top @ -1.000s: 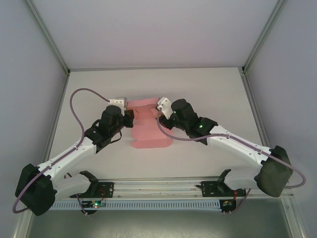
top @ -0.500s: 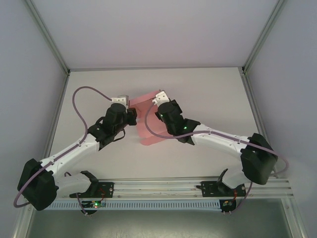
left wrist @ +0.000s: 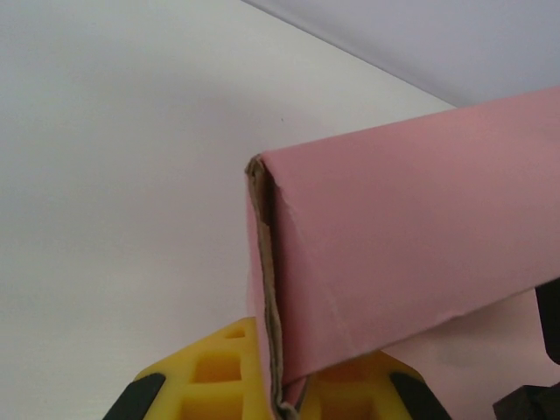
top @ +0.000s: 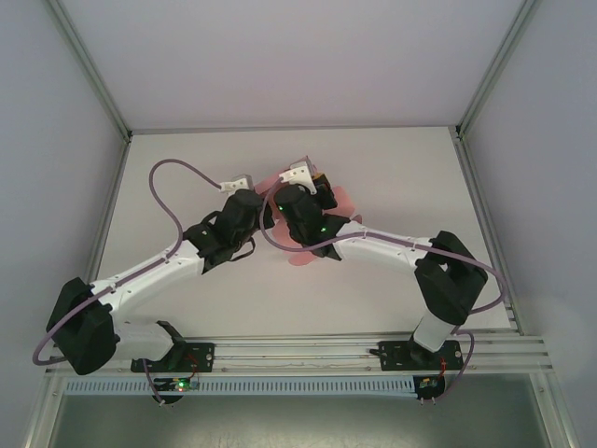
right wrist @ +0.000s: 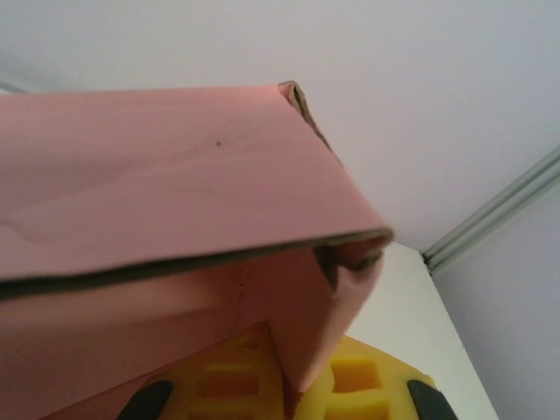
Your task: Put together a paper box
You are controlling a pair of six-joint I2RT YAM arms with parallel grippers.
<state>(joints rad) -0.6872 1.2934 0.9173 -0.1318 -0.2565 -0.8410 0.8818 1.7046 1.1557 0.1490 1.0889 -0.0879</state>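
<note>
Left gripper [left wrist: 284,385]: pinching the folded edge of the paper box [left wrist: 411,236], which rises just above it.
Right gripper [right wrist: 293,385]: clamped on a side flap, box wall overhead.
Doing it well: judged best to hold both pinches firm and move together, letting creases set without tearing.
Change: the sheet was already lifted a second ago; now it is turned at an angle between them.

Lab cell (walled), white table [top: 187,177], alu rail [top: 298,354]

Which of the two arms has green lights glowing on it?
The right arm: two green lights glow on its dark wrist beside the paper box. The left arm has a plain black wrist.
</note>
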